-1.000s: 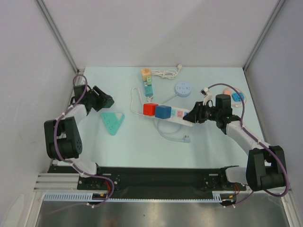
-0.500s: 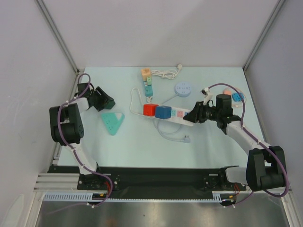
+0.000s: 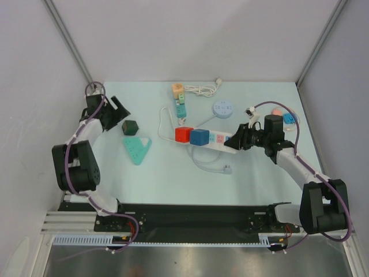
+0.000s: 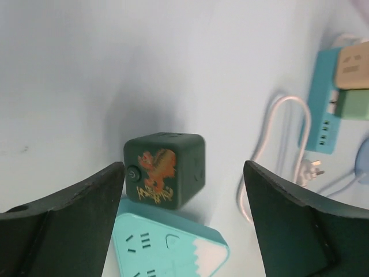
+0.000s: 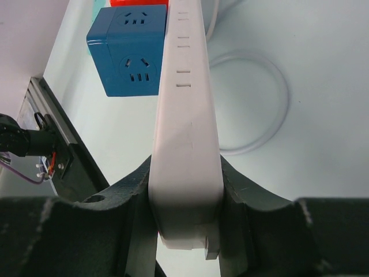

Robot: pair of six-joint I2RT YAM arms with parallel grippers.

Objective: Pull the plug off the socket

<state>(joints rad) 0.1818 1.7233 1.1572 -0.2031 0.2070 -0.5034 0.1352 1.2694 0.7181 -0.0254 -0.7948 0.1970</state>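
Grippers: right claw (image 5: 185, 179) clamped on end of white power strip (image 5: 183, 109); left claw (image 4: 183, 168) spread wide, empty, green cube (image 4: 165, 171) dead ahead at 12 o'clock, gold lettering unreadable.

red cube (image 5: 138, 2) cropped at top edge, teal triangular socket (image 4: 167, 254) cropped at bottom

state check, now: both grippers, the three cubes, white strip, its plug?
left gripper: open, drawn back from green cube
green cube: loose on table, unplugged, by teal socket
right gripper: shut on white strip's end
white strip: held at one end
blue cube: seated on white strip
red cube: seated on white strip
strip's plug: loose on table, unplugged
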